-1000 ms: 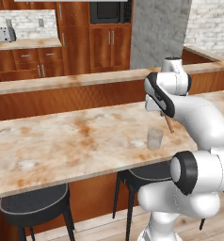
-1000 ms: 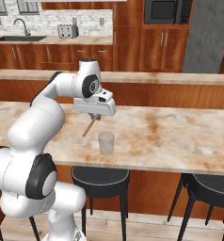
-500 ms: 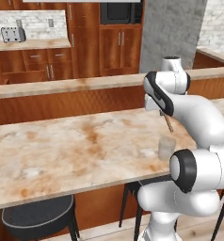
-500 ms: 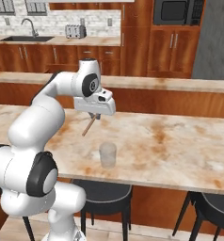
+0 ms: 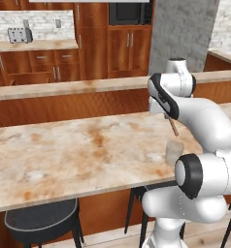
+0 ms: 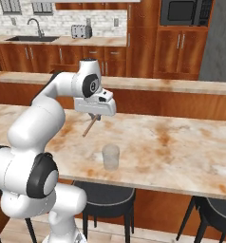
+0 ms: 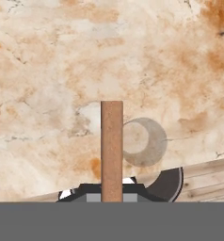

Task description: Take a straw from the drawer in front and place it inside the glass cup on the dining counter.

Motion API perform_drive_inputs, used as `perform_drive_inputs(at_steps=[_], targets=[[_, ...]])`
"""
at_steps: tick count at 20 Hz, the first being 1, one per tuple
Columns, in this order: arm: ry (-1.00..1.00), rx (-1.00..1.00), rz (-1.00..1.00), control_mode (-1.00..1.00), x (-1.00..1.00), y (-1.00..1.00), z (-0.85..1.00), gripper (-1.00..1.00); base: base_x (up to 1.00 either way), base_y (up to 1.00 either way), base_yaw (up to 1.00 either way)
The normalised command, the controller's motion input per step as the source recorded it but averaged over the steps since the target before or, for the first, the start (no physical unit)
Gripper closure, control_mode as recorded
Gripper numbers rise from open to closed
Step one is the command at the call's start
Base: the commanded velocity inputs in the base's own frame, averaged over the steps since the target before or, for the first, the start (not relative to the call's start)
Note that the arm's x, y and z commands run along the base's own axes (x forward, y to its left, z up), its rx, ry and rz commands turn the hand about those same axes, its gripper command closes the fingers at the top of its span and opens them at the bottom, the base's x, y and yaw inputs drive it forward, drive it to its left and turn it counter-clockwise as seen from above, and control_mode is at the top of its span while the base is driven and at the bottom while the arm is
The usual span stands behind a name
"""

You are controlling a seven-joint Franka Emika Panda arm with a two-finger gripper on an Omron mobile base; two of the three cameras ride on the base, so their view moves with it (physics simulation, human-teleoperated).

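Right base view: the straw [image 6: 89,126] is seen clamped at its upper end in the fingers [image 6: 95,116], which are closed on it. It hangs tilted, its long axis running from the fingers down toward the lower left of that picture, and its lower tip is held in the air above the desk [image 6: 181,152], clear of the stone. The cup [image 6: 110,157] stands upright on the desk near the front edge, below and slightly to the right of the straw's tip, apart from it.

From the left base view the straw [image 5: 173,126] is seen emerging below the hand, slanted down and to the right, with its lower end just above the cup [image 5: 173,152]. No contact between the two is shown.

In the hand view the straw [image 7: 112,150] is seen as a straight brown bar rising from between the fingers toward the picture's middle. The cup's round rim [image 7: 143,142] lies just beside it on the right, over the marbled desk [image 7: 48,70]. A dark stool seat [image 7: 166,184] and wooden floor [image 7: 212,181] are seen past the desk's edge.
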Motion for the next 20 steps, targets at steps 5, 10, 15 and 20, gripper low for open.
perform_drive_inputs(at_steps=[5,10,15,20], targets=[[0.00,0.00,0.00,-1.00,0.00,-0.12,-0.01,1.00,0.00,-0.03,0.00],[0.00,0.00,0.00,-1.00,0.00,-0.11,0.00,1.00,0.00,0.00,0.00],[0.00,0.00,0.00,-1.00,0.00,-0.13,0.00,1.00,0.00,0.00,0.00],[-0.01,0.00,0.00,-1.00,0.01,-0.07,0.00,1.00,0.00,0.00,0.00]])
